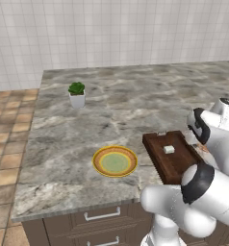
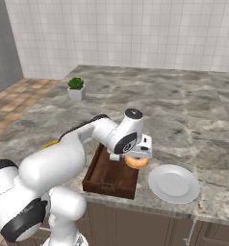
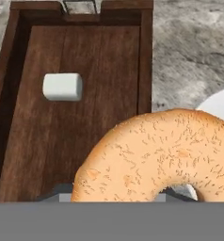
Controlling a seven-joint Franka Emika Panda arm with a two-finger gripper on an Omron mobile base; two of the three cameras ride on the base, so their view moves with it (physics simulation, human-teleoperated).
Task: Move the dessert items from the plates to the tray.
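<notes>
1. Two items are in view: a tan ring bagel (image 2: 137, 161) and a small white cube (image 3: 62, 86).
2. The cube lies flat on the floor of the dark wooden tray (image 3: 90, 117), toward one end, apart from the walls; the left base view shows it there too (image 1: 169, 149).
3. The gripper (image 2: 135, 154) hangs over the tray's right edge with the bagel just under it. The bagel appears to be in its grip, lifted off the counter, but the fingers are hidden and how far apart they stand cannot be told.
4. In the hand view the bagel (image 3: 165, 155) sits over the tray's rim and the grey counter (image 3: 194, 52).
5. The white plate (image 2: 174, 183) lies bare just right of the tray.
6. The yellow-rimmed plate (image 1: 115, 161) lies bare left of the tray.
7. A potted plant (image 1: 77, 94) stands well back.
</notes>
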